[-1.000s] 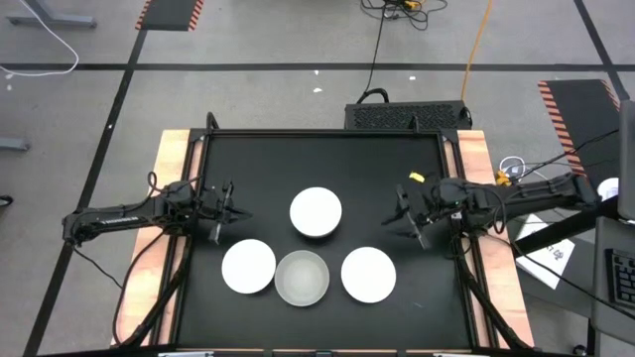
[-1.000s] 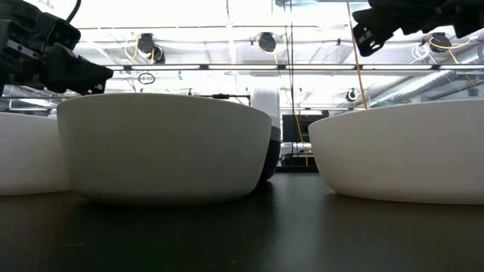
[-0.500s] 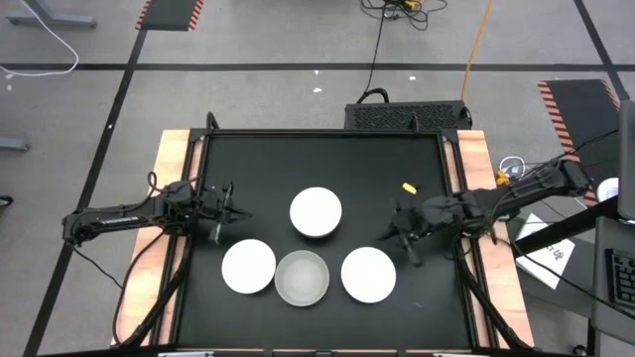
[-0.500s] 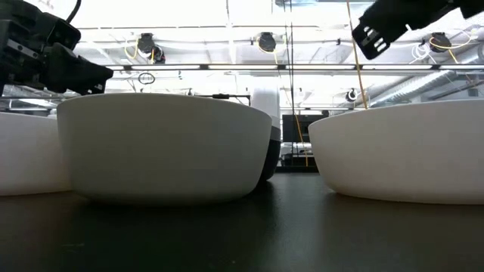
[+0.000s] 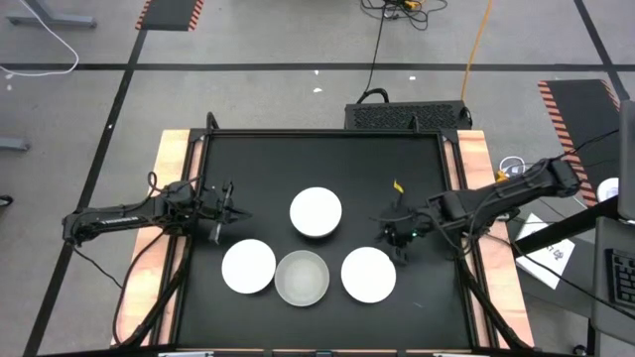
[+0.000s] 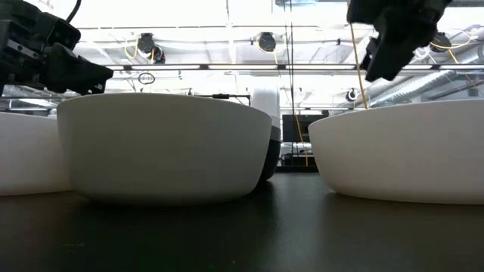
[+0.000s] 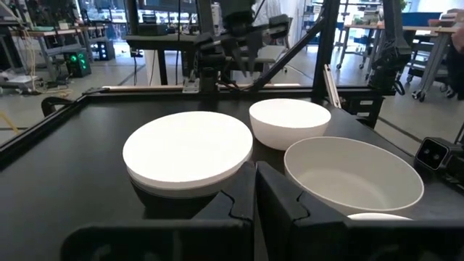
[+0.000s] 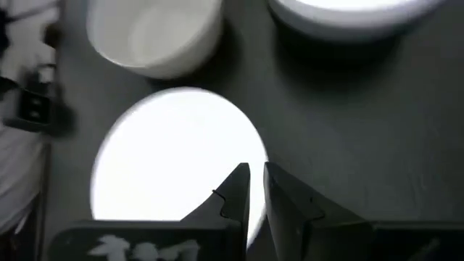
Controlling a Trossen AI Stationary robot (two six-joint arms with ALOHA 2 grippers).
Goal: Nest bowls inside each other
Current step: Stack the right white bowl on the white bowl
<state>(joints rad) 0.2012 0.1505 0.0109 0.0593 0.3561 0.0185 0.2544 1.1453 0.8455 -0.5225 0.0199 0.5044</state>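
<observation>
Four bowls show on the black table [image 5: 248,159]. A white one [image 5: 316,212] stands toward the middle, and a dark wall [image 6: 271,155] shows at its side. Along the near edge stand a white bowl [image 5: 248,266], a pale grey translucent bowl [image 5: 302,278] and a white bowl [image 5: 368,275]. My right gripper [image 5: 397,239] hangs shut, tipped down, over the far rim of the right white bowl [image 8: 181,159], clear above it in the low view [image 6: 386,57]. My left gripper [image 5: 230,210] waits shut at the table's left, level, short of the bowls [image 7: 255,190].
The table's raised frame [image 5: 451,188] and wooden side strips [image 5: 174,169] border the black top. A small camera [image 8: 29,109] sits at the near edge. Bare table lies behind the bowls, toward the far edge.
My right gripper has moved toward the table's left and near edge, to above the right white bowl. It has tipped from about level to pointing down, has rolled, and its fingers have stayed together. The bowls have not moved.
</observation>
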